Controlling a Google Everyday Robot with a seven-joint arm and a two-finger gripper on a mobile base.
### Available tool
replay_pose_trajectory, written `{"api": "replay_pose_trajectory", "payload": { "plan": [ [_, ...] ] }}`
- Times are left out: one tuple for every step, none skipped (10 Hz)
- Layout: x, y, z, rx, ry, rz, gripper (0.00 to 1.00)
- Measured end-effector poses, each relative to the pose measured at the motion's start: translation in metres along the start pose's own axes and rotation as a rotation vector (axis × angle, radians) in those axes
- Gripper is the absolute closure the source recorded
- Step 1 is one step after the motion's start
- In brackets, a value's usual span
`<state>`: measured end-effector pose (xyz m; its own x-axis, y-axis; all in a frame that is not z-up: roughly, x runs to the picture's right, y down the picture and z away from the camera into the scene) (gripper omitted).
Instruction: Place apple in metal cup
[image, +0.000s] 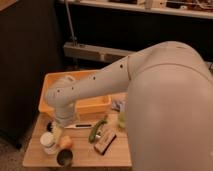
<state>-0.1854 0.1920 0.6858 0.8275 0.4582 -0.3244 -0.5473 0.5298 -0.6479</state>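
Since the apple (66, 142) lies free on the table (34, 158), just beside the metal cup (64, 158) at the front edge, I'd bring the gripper (54, 128) straight down over it. The gripper hangs just above and left of the fruit, mostly hidden under the arm (90, 90), spread wide and holding nothing. I judge the white jar (48, 142) the main hazard, as a finger could clip it. A long green vegetable (96, 131), a brown block (105, 142) and a yellow bin (75, 100) sit out of the way.
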Motion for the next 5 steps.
{"api": "replay_pose_trajectory", "payload": {
  "plan": [
    [-0.001, -0.001, 0.005, -0.006, 0.001, -0.007, 0.2],
    [-0.002, -0.001, 0.012, -0.014, 0.005, -0.016, 0.2],
    [-0.003, -0.002, 0.018, -0.02, 0.01, -0.021, 0.2],
    [-0.004, -0.003, 0.026, -0.027, 0.019, -0.025, 0.2],
    [-0.007, -0.003, 0.031, -0.033, 0.024, -0.029, 0.2]
  ]
}}
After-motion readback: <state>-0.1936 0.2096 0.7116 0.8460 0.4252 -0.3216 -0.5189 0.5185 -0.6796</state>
